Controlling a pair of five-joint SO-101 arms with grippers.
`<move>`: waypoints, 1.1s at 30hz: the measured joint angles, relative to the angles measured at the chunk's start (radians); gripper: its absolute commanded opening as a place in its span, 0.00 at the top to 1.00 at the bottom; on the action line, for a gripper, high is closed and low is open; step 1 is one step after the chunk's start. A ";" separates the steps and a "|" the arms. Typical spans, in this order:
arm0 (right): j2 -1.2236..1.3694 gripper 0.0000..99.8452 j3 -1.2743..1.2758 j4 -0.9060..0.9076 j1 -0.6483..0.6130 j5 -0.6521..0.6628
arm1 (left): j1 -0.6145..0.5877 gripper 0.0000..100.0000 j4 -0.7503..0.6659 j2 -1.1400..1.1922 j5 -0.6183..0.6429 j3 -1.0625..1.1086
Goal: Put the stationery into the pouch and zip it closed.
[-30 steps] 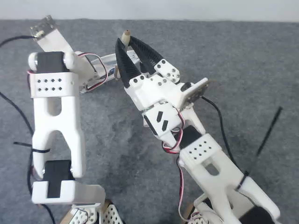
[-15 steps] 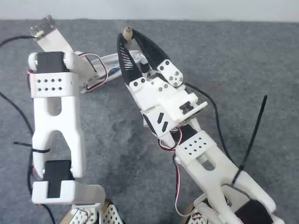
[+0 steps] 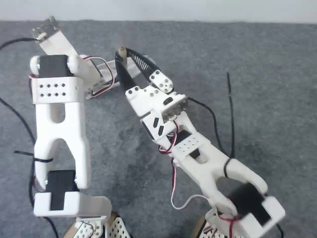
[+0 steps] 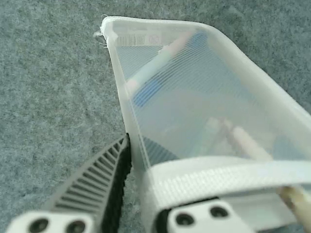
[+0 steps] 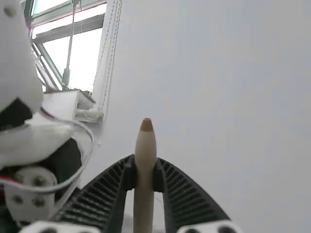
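**A:** What do the right jaws hold?

**B:** They pinch a beige pencil [image 5: 145, 160] along its shaft, with one ribbed black finger on each side. The brown tip pokes out past them. The pencil's other end is cut off by the frame edge.

**A:** And the left jaws?

**B:** They are closed on the edge of the pouch [image 4: 204, 111]. One ribbed finger lies against its outer side, and the other is mostly hidden under the pouch's white woven band [image 4: 218, 179].

**A:** Is the pouch open?

**B:** I cannot tell, because the band runs out of frame and the mouth is not visible.

**A:** Is anything inside it?

**B:** Through the mesh there is a blue-and-white pen [image 4: 160, 68] and a pale stick [image 4: 243, 141]. Both are blurred, and the stick's end runs off the frame.

**A:** Where is all this on the tabletop?

**B:** From the high view, the right arm [image 3: 208, 163] reaches toward the far side of the grey tabletop [image 3: 267, 74]. The pencil tip is near the wrist of the left arm [image 3: 59, 114], which hides part of the pouch.

**A:** What is behind the pencil?

**B:** In the right wrist view there is a white wall [image 5: 233, 97], a window [image 5: 63, 43], and a white arm part with wires [image 5: 29, 145] close by.
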 measured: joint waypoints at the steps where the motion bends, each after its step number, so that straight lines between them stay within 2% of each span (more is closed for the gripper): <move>1: 0.021 0.99 0.000 -0.006 -0.005 0.012 | 0.000 0.99 0.000 0.000 0.000 0.000; 3: 0.054 0.97 0.000 -0.014 -0.012 0.060 | 0.000 0.99 0.000 0.000 -0.005 0.000; 9: 0.068 0.77 0.068 -0.023 -0.066 0.150 | 0.000 0.99 0.000 0.000 -0.006 0.000; 15: 0.048 0.81 0.117 -0.025 -0.074 0.157 | 0.000 0.99 0.000 0.000 -0.006 0.000; 28: -0.015 0.82 0.187 -0.028 -0.077 0.157 | -0.087 0.99 0.002 0.000 -0.006 0.000; 33: -0.063 0.82 0.173 0.118 -0.081 0.157 | -0.147 0.99 0.002 0.000 -0.006 -0.012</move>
